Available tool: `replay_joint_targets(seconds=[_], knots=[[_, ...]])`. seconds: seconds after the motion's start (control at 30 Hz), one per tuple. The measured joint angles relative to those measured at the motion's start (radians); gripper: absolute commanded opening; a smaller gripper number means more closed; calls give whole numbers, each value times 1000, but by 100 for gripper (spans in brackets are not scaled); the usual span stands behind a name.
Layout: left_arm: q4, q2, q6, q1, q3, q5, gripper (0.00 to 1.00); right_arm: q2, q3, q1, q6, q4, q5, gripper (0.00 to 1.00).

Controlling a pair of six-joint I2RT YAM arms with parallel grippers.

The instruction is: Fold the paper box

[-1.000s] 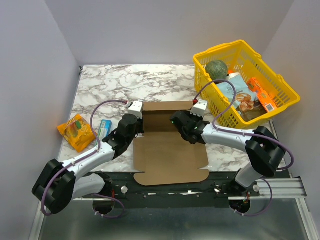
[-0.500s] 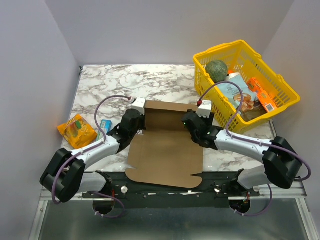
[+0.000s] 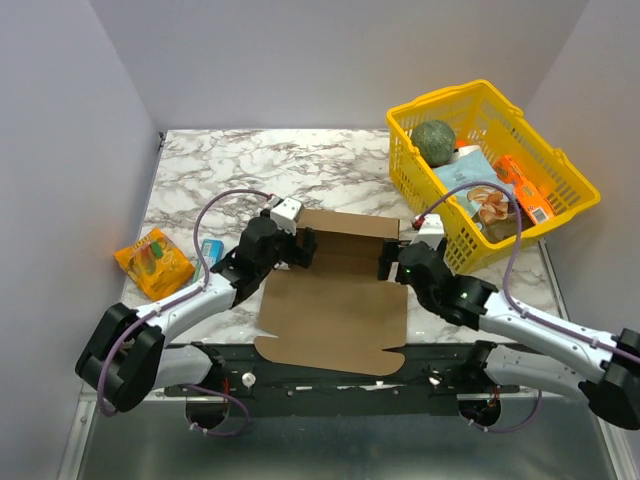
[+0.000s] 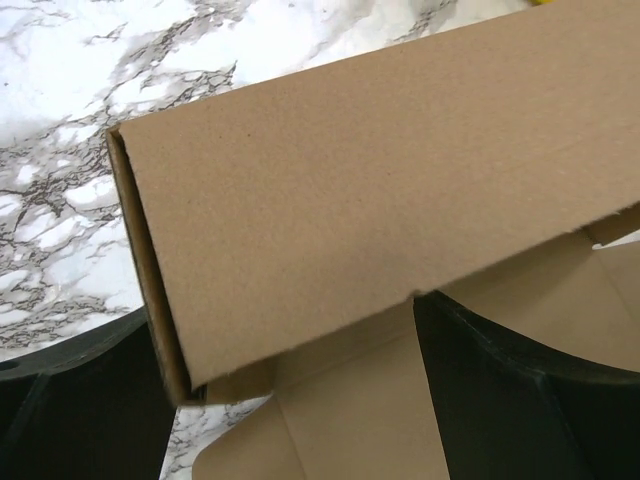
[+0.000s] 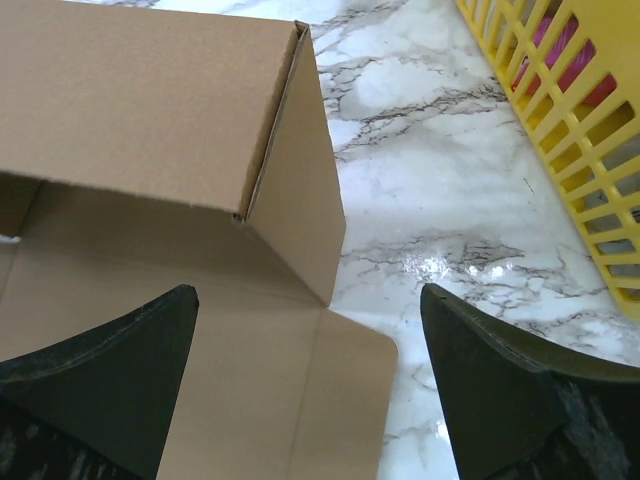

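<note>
Two tools stand open at the ends of the paper box (image 3: 335, 305), neither one gripping anything. The left tool (image 3: 306, 249) sits at the left end of the raised far section and the right tool (image 3: 386, 262) at its right end. In the left wrist view the dark fingers (image 4: 520, 400) are spread wide with the cardboard just ahead of them. In the right wrist view the fingers (image 5: 100, 395) are spread as wide, with the box's corner between and beyond them.

The box lies in the middle of the table (image 3: 250, 165), towards the near edge, close to the yellow basket (image 3: 455, 95).

We judge the far wall to be done: it stands up as a hollow folded band, while the main panel and the near flap are still flat. The next move would call for lifting one of those flat parts. Because the board is thin and lies flush, a finger must catch an edge cleanly, and the other tool should steady the standing wall so it does not spring open.

That folded band has its long axis running side to side, with its left end turned slightly away from us. The near flap with its rounded tabs points toward the arm bases.
</note>
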Motion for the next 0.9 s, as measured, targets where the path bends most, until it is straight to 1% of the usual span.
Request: replay_joint_targets(seconds=[0.17, 0.3, 0.37, 0.43, 0.53, 0.63, 0.73, 0.8, 0.9], knots=[[-26, -135, -35, 0, -65, 5, 99, -169, -5, 0, -91, -36, -71, 100], [-83, -314, -88, 0, -123, 3, 99, -269, -1, 0, -196, -39, -128, 100], [-121, -392, -116, 2, -127, 1, 99, -267, 27, 0, -251, -50, -152, 100], [-178, -454, -142, 5, -112, -5, 99, -227, 87, 0, -309, -61, -170, 100], [-305, -491, -182, 28, -20, 4, 99, -125, 205, 0, -405, -65, -219, 100], [-391, -494, -204, 123, 105, 80, 99, -10, 304, 0, -496, -63, -249, 99], [-438, -440, -205, 319, 254, 235, 99, 77, 345, 0, -576, -42, -288, 98], [-447, -392, -206, 443, 313, 325, 99, 107, 345, 1, -619, -31, -323, 98], [-441, -315, -205, 559, 345, 411, 99, 142, 346, 4, -671, -1, -375, 97]])
